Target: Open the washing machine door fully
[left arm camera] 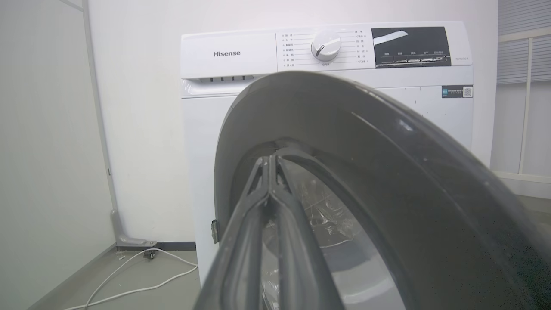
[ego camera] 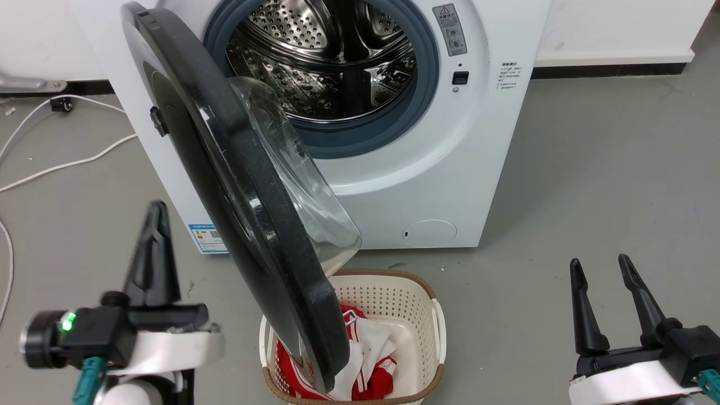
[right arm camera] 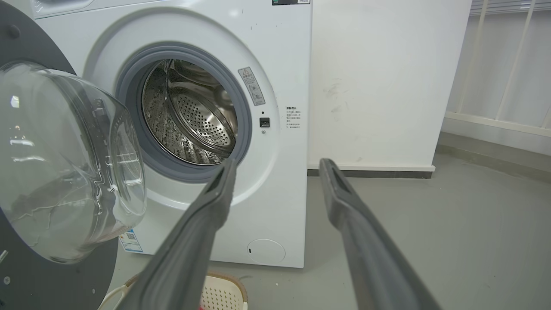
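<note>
The white washing machine [ego camera: 450,157] [left arm camera: 228,56] [right arm camera: 284,64] stands against the wall with its steel drum [ego camera: 326,62] exposed. The washing machine door [ego camera: 242,185] [left arm camera: 387,142] [right arm camera: 64,163] hangs swung out on its left hinge, edge-on to the head view, glass bowl facing right. My left gripper [ego camera: 156,211] [left arm camera: 271,161] is shut on nothing, on the door's outer side, a gap left of its rim. My right gripper [ego camera: 599,261] [right arm camera: 279,163] is open and empty at the lower right, well away from the door.
A cream perforated laundry basket [ego camera: 394,292] [right arm camera: 219,292] with red and white clothes [ego camera: 371,365] sits on the floor under the door's lower edge. White cables [ego camera: 56,163] [left arm camera: 142,275] lie on the grey floor left of the machine. A wall stands behind it.
</note>
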Robot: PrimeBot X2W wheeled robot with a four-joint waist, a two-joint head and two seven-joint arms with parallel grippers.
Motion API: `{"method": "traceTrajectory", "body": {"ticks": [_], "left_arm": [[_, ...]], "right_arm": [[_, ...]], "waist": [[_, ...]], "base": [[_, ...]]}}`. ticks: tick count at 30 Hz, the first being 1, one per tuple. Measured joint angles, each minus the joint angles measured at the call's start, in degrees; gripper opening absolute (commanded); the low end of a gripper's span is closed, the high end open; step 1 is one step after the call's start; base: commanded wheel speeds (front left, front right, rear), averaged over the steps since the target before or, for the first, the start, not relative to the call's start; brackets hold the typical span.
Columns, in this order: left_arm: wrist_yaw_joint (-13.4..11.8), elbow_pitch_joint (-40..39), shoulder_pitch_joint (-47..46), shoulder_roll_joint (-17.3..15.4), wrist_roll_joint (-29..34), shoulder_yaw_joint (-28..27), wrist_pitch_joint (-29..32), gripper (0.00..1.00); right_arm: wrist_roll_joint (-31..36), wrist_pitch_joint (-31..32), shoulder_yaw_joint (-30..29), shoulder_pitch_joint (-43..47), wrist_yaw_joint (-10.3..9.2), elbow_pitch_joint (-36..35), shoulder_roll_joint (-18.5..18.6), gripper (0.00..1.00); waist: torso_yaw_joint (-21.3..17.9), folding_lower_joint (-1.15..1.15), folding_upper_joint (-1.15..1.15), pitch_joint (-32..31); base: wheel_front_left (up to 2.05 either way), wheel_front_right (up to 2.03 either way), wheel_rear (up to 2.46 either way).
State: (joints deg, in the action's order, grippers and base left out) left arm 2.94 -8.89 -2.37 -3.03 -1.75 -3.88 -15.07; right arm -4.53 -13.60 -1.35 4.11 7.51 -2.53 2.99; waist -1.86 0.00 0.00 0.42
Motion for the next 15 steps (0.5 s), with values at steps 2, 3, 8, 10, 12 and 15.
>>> {"method": "traceTrajectory", "body": {"ticks": [2,3,8,10,12,15], "left_arm": [[-0.2,-3.1,-0.8,-0.1,0.1,-0.3,0.0,0.00],[-0.3,-4.6,-1.2,-0.1,0.1,-0.3,0.0,0.00],[-0.5,-12.4,-3.2,0.0,1.3,0.8,0.0,0.00],[-0.9,-15.3,-4.0,0.0,1.8,1.4,0.0,0.00],[-0.9,-18.1,-4.6,-0.1,2.2,2.0,0.0,0.00],[-0.5,-22.0,-5.5,-0.4,3.0,3.7,0.0,0.00]], "right_arm": [[0.0,0.0,-0.1,0.0,0.00,0.0,0.0,1.00],[0.0,0.0,-0.2,0.0,0.00,0.0,0.0,1.00],[-0.4,-0.2,-0.2,0.0,0.00,-0.2,0.0,1.00],[-0.5,-0.2,-0.2,0.0,0.00,-0.3,0.0,1.00],[-0.5,-0.3,-0.2,0.0,0.00,-0.4,0.0,1.00],[-0.6,-0.3,-0.2,0.0,0.00,-0.4,0.0,1.00]], "waist": [[0.1,0.00,0.00,0.0],[0.1,0.00,0.00,-0.1],[0.4,0.00,0.00,-0.1],[0.4,0.00,0.00,-0.1],[0.4,0.00,0.00,-0.2],[0.2,0.00,0.00,-0.3]], "base": [[0.00,0.00,0.00],[0.00,0.00,0.00],[0.00,0.00,0.00],[0.00,0.00,0.00],[0.00,0.00,0.00],[0.00,0.00,0.00]]}}
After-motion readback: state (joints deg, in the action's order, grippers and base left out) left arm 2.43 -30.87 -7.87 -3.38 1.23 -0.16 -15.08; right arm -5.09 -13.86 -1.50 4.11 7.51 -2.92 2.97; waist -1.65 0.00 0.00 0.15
